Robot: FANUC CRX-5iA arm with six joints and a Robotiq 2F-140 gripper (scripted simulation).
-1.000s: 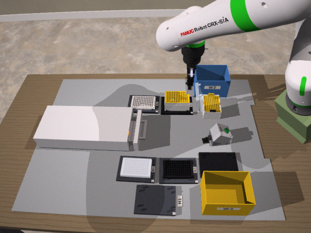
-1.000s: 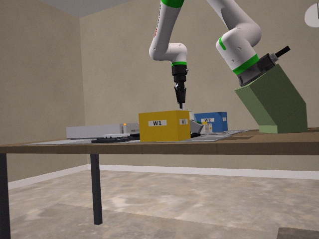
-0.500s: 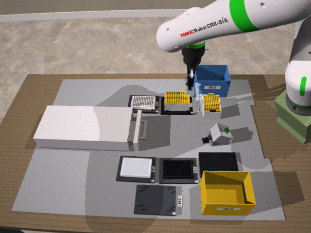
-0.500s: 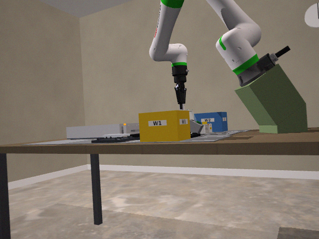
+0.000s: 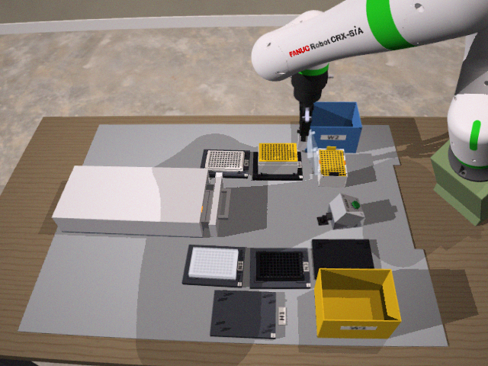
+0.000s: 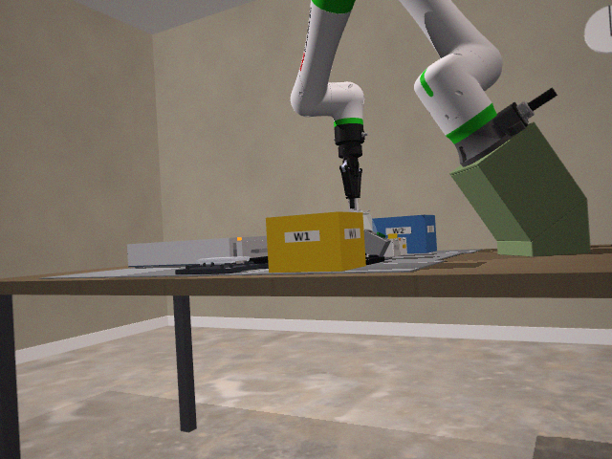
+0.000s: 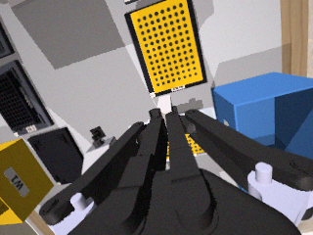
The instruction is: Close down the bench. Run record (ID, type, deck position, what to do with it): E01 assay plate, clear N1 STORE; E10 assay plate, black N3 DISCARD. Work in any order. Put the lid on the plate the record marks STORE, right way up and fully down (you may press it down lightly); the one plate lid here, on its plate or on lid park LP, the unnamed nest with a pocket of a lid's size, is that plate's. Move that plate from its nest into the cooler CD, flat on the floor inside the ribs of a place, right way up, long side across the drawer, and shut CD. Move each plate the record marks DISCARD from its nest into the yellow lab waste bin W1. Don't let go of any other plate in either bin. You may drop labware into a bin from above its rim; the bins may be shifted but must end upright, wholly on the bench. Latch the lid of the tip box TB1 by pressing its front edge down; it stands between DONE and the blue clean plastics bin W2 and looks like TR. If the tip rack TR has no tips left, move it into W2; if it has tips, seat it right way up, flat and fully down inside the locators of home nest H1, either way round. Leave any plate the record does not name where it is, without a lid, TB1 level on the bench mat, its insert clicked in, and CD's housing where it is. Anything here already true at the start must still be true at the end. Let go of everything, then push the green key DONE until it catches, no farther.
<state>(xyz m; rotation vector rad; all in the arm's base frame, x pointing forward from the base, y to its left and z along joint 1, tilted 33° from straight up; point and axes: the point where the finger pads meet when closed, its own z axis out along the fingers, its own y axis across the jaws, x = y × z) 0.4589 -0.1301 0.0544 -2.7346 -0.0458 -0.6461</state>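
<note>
My gripper [image 5: 303, 137] is shut and empty, pointing down just above the raised translucent lid [image 5: 311, 152] of tip box TB1 [image 5: 332, 166]. TB1 has a yellow insert and stands between the blue bin W2 [image 5: 335, 125] and the DONE box [image 5: 345, 211] with its green key [image 5: 355, 203]. In the wrist view my closed fingertips [image 7: 163, 114] hide most of TB1 [image 7: 196, 144]. Tip rack TR [image 5: 277, 156], also yellow-topped, sits on a black nest to the left and shows in the wrist view [image 7: 166, 46]. The clear plate [image 5: 213, 263] and the black plate [image 5: 280, 265] lie in their front nests.
Cooler CD [image 5: 130, 200] stands at left with its drawer front [image 5: 216, 200] slightly out. Another plate [image 5: 224, 159] sits behind it. The lid park nest [image 5: 341, 254], home nest H1 [image 5: 242, 313] and yellow bin W1 [image 5: 356, 303] are at the front.
</note>
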